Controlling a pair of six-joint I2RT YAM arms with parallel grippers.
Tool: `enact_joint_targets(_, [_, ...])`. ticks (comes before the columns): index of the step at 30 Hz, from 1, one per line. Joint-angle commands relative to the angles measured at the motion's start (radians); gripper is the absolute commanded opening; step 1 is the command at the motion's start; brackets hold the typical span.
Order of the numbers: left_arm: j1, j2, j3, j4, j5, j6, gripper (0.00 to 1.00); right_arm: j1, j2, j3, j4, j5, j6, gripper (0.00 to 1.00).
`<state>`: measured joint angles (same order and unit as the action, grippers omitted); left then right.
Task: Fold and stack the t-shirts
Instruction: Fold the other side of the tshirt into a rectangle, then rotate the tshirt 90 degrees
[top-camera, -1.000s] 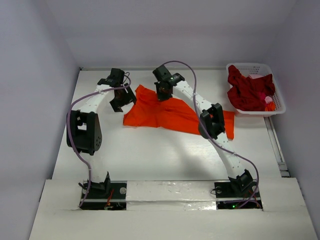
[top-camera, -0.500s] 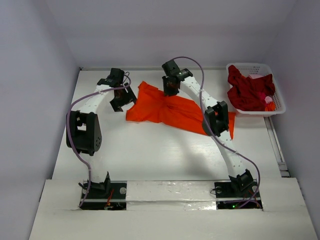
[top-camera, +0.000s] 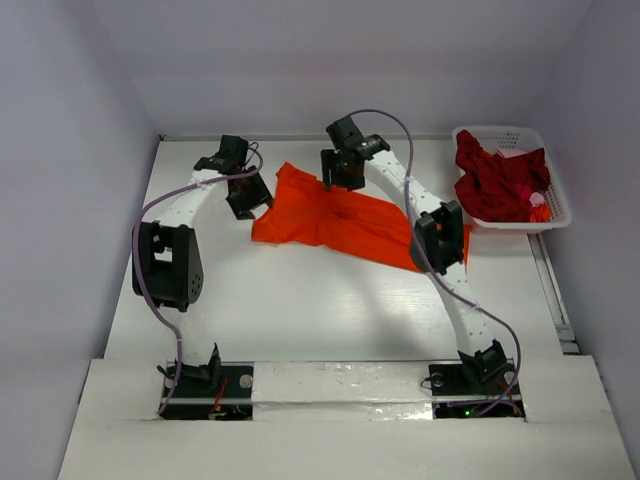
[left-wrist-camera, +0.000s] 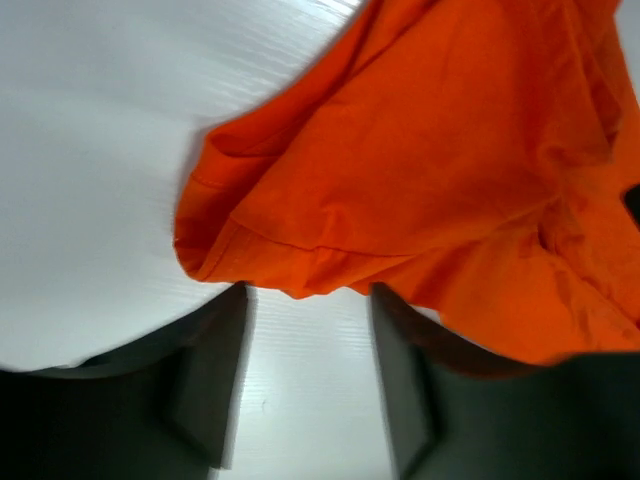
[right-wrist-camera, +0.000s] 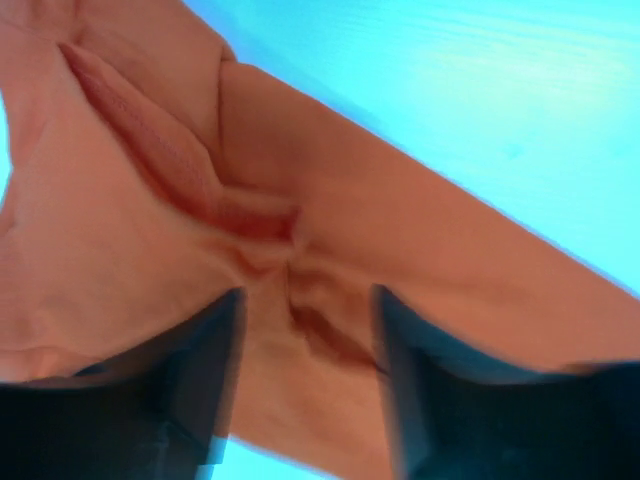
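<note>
Spread and empty, our left gripper hangs just left of the orange t-shirt, our right gripper above its middle.

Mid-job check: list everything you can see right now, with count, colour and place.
orange t-shirt: one, bright orange, lying crumpled on the table's far middle
crimson t-shirt: one, dark red, bunched in the basket
basket: one, white lattice, table's far right corner
small item: one, orange and pink, basket's near right corner, too small to identify
table: one, white
left gripper: one, black, open, at the orange t-shirt's left edge
right gripper: one, black, open, over the orange t-shirt's far middle
</note>
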<state>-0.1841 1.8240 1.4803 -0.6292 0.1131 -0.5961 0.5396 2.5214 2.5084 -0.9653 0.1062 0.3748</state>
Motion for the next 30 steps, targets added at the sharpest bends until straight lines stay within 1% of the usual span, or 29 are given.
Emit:
enact_joint_targets(1, [-0.021,-0.060,0.006,0.061,0.085,-0.005,0.42,-0.004,-0.249,-0.072,0.033,0.079,-0.010,0.53])
enact_joint_targets(2, [-0.031,-0.051,0.024,0.066,0.089,-0.008,0.31,-0.004,-0.286,-0.098,0.039,0.092,-0.013,0.34])
enact_joint_targets(3, [-0.031,-0.045,0.040,0.069,0.092,-0.010,0.11,-0.004,-0.353,-0.126,0.042,0.108,-0.013,0.00])
enact_joint_targets(4, [-0.044,-0.035,0.078,0.069,0.092,-0.010,0.05,-0.004,-0.386,-0.153,0.043,0.140,-0.014,0.00])
enact_joint_targets(5, [-0.060,-0.025,0.101,0.068,0.094,-0.007,0.00,-0.004,-0.421,-0.225,0.057,0.151,-0.016,0.00])
enact_joint_targets(7, [-0.075,0.009,0.138,0.078,0.111,-0.002,0.00,-0.004,-0.520,-0.314,0.083,0.205,-0.020,0.00])
enact_joint_targets(8, [-0.084,0.038,0.168,0.086,0.125,-0.002,0.00,-0.004,-0.548,-0.403,0.106,0.229,-0.019,0.00])
enact_joint_targets(10, [-0.110,0.072,0.196,0.101,0.155,-0.004,0.00,-0.004,-0.591,-0.489,0.122,0.295,-0.016,0.00])
enact_joint_targets(12, [-0.143,0.121,0.230,0.117,0.160,-0.008,0.00,-0.015,-0.622,-0.593,0.132,0.309,-0.005,0.00])
enact_joint_targets(15, [-0.167,0.167,0.241,0.177,0.177,-0.024,0.00,-0.024,-0.621,-0.669,0.145,0.276,0.016,0.00])
enact_joint_targets(16, [-0.167,0.179,0.241,0.201,0.187,-0.031,0.00,-0.053,-0.610,-0.695,0.142,0.235,0.022,0.00])
enact_joint_targets(18, [-0.176,0.216,0.239,0.212,0.191,-0.053,0.00,-0.063,-0.581,-0.714,0.135,0.193,0.045,0.00])
enact_joint_targets(24, [-0.176,0.270,0.248,0.223,0.088,-0.035,0.00,-0.124,-0.575,-0.809,0.181,0.087,0.093,0.00])
enact_joint_targets(26, [-0.176,0.282,0.256,0.217,0.074,-0.030,0.00,-0.153,-0.579,-0.841,0.192,0.055,0.108,0.00])
enact_joint_targets(30, [-0.176,0.294,0.230,0.232,0.069,-0.031,0.00,-0.165,-0.608,-0.885,0.215,0.075,0.102,0.00])
